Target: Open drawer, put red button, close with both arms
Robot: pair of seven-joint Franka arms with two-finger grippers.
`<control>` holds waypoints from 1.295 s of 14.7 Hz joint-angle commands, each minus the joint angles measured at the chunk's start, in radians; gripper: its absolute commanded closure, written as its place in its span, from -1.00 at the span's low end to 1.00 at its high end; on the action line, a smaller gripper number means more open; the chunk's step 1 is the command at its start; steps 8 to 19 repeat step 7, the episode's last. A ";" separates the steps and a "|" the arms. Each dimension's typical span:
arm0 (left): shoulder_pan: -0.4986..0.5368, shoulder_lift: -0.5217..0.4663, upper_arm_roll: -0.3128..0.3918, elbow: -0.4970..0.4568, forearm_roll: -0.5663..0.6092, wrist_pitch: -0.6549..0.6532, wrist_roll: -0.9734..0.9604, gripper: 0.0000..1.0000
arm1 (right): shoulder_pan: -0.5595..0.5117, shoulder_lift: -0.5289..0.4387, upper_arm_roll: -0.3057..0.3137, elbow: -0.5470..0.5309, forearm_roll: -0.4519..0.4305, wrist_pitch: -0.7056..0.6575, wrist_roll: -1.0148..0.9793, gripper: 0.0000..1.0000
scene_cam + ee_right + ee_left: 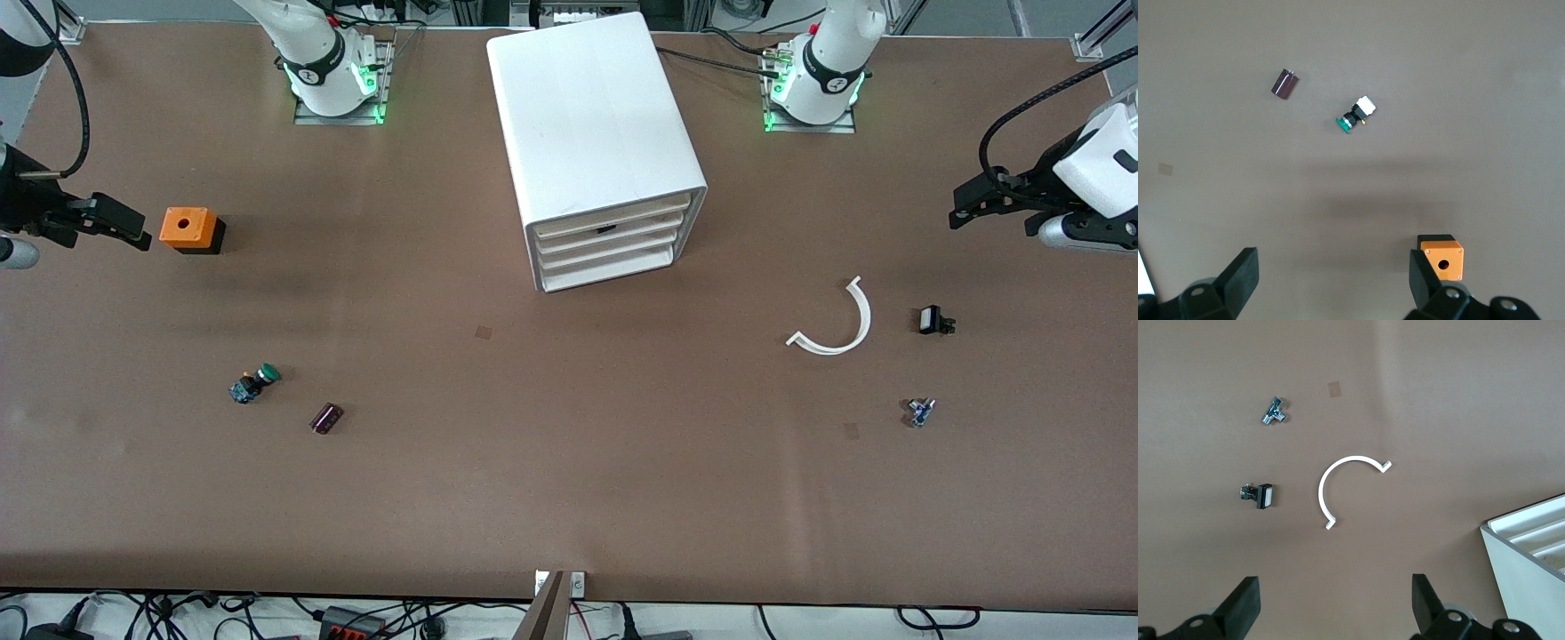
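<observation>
The white cabinet [591, 116] stands at the table's middle, between the two arm bases. Its four tray drawers [612, 240] all sit pushed in; a small dark mark shows between the upper two. One cabinet corner shows in the left wrist view [1531, 553]. No red button is in view. My left gripper [965, 206] hangs open and empty over the left arm's end of the table, its fingers [1245, 603] wide apart. My right gripper [133, 227] hangs open and empty over the right arm's end, beside an orange box [190, 229], fingers [1241, 273] wide apart.
A green-capped button [255, 384] [1355, 117] and a dark purple cylinder [326, 418] [1285, 83] lie nearer the camera than the orange box [1443, 257]. Toward the left arm's end lie a white arc [836, 324] [1348, 487], a black switch [933, 320] [1260, 496] and a small metal part [920, 412] [1274, 411].
</observation>
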 commanded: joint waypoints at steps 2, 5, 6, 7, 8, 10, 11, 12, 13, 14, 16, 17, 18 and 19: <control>-0.010 -0.030 0.001 -0.029 0.022 0.016 0.013 -1.00 | -0.017 -0.025 0.016 -0.024 -0.016 0.008 -0.005 -1.00; -0.010 -0.030 0.001 -0.029 0.019 0.016 0.013 -1.00 | -0.017 -0.025 0.014 -0.024 -0.016 0.010 -0.003 -1.00; -0.010 -0.028 0.001 -0.029 0.017 0.016 0.014 -1.00 | -0.017 -0.025 0.014 -0.024 -0.016 0.008 -0.003 -1.00; -0.010 -0.028 0.000 -0.029 0.016 0.016 0.013 -1.00 | -0.017 -0.025 0.014 -0.023 -0.016 0.007 -0.003 -1.00; -0.010 -0.028 0.000 -0.029 0.016 0.016 0.013 -1.00 | -0.017 -0.025 0.014 -0.023 -0.016 0.007 -0.003 -1.00; -0.010 -0.028 0.000 -0.029 0.016 0.016 0.013 -1.00 | -0.017 -0.025 0.014 -0.023 -0.016 0.007 -0.003 -1.00; -0.010 -0.028 0.000 -0.029 0.016 0.016 0.013 -1.00 | -0.017 -0.025 0.014 -0.023 -0.016 0.007 -0.003 -1.00; -0.010 -0.028 0.000 -0.029 0.016 0.016 0.013 -1.00 | -0.017 -0.025 0.014 -0.023 -0.016 0.007 -0.003 -1.00; -0.010 -0.028 0.000 -0.029 0.016 0.016 0.013 -1.00 | -0.017 -0.025 0.014 -0.023 -0.016 0.007 -0.003 -1.00; -0.010 -0.028 0.000 -0.029 0.016 0.016 0.013 -1.00 | -0.017 -0.025 0.014 -0.023 -0.016 0.007 -0.003 -1.00; -0.010 -0.028 0.000 -0.029 0.016 0.016 0.013 -1.00 | -0.017 -0.025 0.014 -0.023 -0.016 0.007 -0.003 -1.00; -0.010 -0.028 0.000 -0.029 0.016 0.016 0.013 -1.00 | -0.017 -0.025 0.014 -0.023 -0.016 0.007 -0.003 -1.00; -0.010 -0.028 0.000 -0.029 0.016 0.016 0.013 -1.00 | -0.017 -0.025 0.014 -0.023 -0.016 0.007 -0.003 -1.00; -0.010 -0.028 0.000 -0.029 0.016 0.016 0.013 -1.00 | -0.017 -0.025 0.014 -0.023 -0.016 0.007 -0.003 -1.00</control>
